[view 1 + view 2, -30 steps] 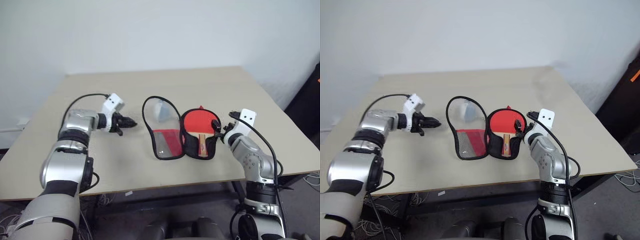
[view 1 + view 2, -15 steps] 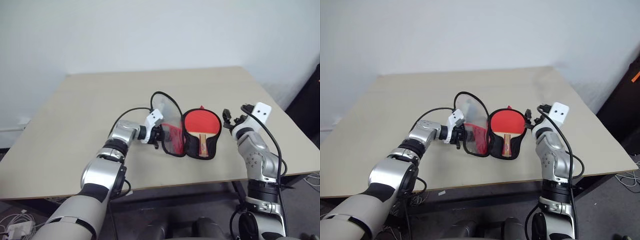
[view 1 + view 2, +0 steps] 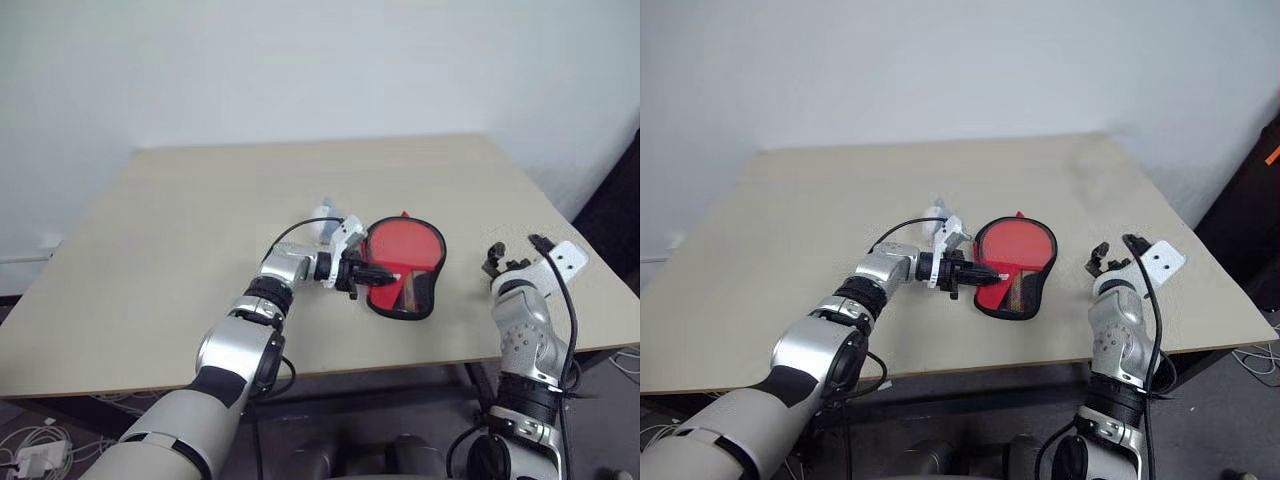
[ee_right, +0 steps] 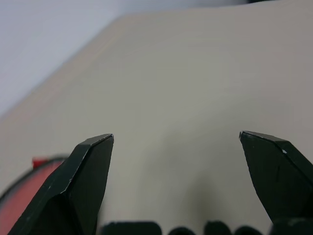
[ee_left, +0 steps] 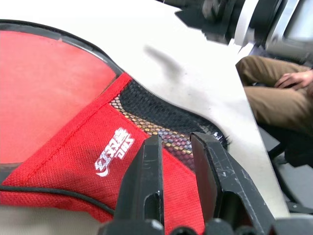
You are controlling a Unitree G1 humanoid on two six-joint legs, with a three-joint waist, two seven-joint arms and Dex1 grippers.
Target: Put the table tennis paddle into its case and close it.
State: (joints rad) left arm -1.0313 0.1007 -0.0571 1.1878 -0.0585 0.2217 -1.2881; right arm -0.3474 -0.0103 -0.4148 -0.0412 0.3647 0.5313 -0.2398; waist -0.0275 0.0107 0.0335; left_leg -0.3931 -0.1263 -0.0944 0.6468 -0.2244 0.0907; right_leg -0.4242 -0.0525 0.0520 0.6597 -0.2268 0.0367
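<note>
Left gripper (image 5: 178, 161), fingers barely apart, over case (image 3: 392, 296) flap | paddle (image 3: 402, 246) inside case, mid-surface (image 3: 180, 220) | right gripper (image 4: 178, 147) spread wide, at case's 3 o'clock

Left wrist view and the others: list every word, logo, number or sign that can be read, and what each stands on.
White logo with a row of characters on the red case flap: 红双喜, with DHS.
No other text, number or sign on the paddle, the table or the arms.
</note>
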